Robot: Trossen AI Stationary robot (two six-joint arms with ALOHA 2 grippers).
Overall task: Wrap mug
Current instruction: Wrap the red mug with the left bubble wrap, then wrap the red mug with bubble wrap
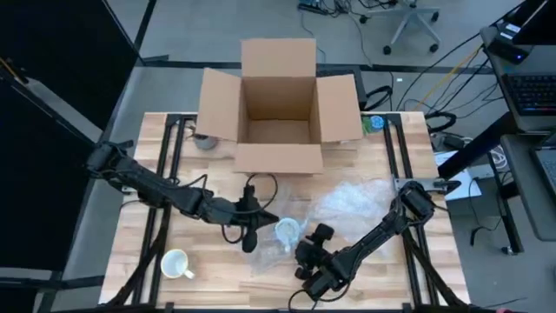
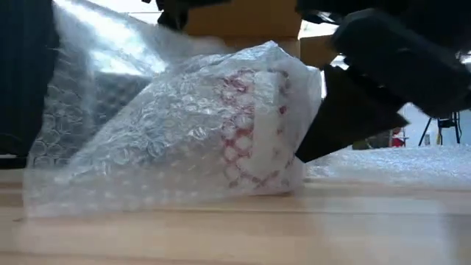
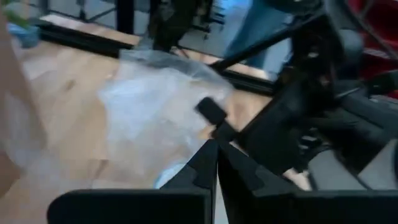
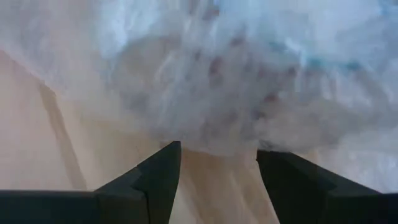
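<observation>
We see the mug under bubble wrap, left gripper clenched on wrap beside it, right gripper released nearby, second mug apart, cardboard box behind, no readable writing.

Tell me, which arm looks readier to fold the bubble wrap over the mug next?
Probably the left. Its hand is shut, apparently on the bubble wrap beside the mug, so it could pull the sheet across. The right hand is open, facing the wrapped mug, holding nothing.
</observation>
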